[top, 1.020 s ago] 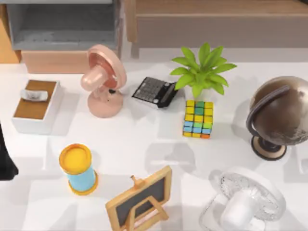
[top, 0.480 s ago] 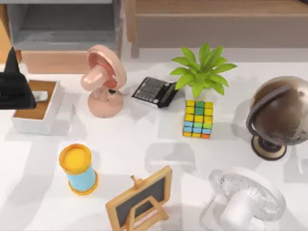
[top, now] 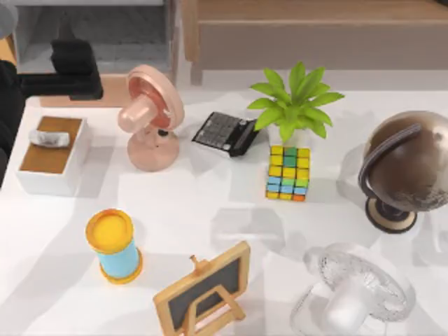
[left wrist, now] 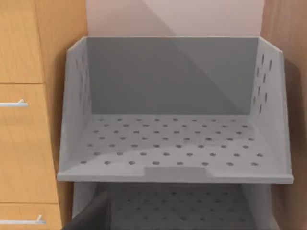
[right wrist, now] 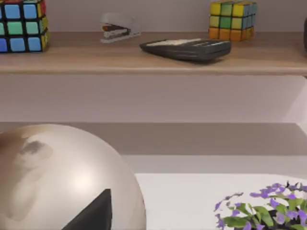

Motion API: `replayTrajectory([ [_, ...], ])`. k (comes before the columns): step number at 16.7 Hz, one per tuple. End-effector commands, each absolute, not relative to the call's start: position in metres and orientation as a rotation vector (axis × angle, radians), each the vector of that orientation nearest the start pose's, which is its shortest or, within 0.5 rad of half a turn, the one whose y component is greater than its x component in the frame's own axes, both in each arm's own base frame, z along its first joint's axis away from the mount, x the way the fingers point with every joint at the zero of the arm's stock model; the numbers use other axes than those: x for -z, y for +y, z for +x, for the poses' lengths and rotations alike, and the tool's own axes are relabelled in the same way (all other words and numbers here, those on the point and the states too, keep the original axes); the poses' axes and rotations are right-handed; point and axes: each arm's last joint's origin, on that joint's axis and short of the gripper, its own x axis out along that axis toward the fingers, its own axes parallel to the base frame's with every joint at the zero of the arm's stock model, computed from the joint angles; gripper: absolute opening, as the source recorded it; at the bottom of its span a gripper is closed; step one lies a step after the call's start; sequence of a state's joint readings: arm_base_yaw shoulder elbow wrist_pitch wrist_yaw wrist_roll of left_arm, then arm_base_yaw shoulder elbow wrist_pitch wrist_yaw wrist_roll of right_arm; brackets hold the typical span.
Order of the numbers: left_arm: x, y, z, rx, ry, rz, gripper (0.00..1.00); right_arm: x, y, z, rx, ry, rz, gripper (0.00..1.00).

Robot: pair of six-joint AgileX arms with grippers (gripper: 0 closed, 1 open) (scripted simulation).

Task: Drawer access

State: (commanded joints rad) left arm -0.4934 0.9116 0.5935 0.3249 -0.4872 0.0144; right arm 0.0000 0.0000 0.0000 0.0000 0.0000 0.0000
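Overhead, left tool [top: 73, 66] hangs in front of the open grey rack at the tabletop's far-left corner.
Its fingers' spread cannot be told; dark arm hides much of the peach panel below the rack.

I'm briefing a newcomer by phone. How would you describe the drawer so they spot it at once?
Look to the table's left side, just left of the pink fan. The drawer sits there, a small white box, with the left hand beyond it. Its brown wooden face and silver handle set it apart from the open grey rack behind it.
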Motion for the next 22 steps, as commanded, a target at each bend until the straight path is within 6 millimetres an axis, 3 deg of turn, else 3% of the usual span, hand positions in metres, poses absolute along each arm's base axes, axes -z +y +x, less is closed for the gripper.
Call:
replayTrajectory([
  [6, -0.291, -0.083, 0.201, -0.013, -0.008, 0.029, 1.0, -0.16, -0.001, 0.106, 0.0, 0.0, 0.0, 1.0],
  [10, -0.294, -0.061, 0.25, -0.074, -0.027, 0.212, 1.0, -0.16, -0.001, 0.106, 0.0, 0.0, 0.0, 1.0],
  [13, -0.281, -0.023, 0.304, -0.121, -0.008, 0.469, 1.0, -0.16, -0.001, 0.106, 0.0, 0.0, 0.0, 1.0],
  [17, -0.235, 0.05, 0.367, -0.133, 0.042, 0.888, 1.0, -0.16, -0.001, 0.106, 0.0, 0.0, 0.0, 1.0],
  [22, -0.156, 0.132, 0.402, -0.063, 0.052, 1.334, 1.0, -0.16, -0.001, 0.106, 0.0, 0.0, 0.0, 1.0],
])
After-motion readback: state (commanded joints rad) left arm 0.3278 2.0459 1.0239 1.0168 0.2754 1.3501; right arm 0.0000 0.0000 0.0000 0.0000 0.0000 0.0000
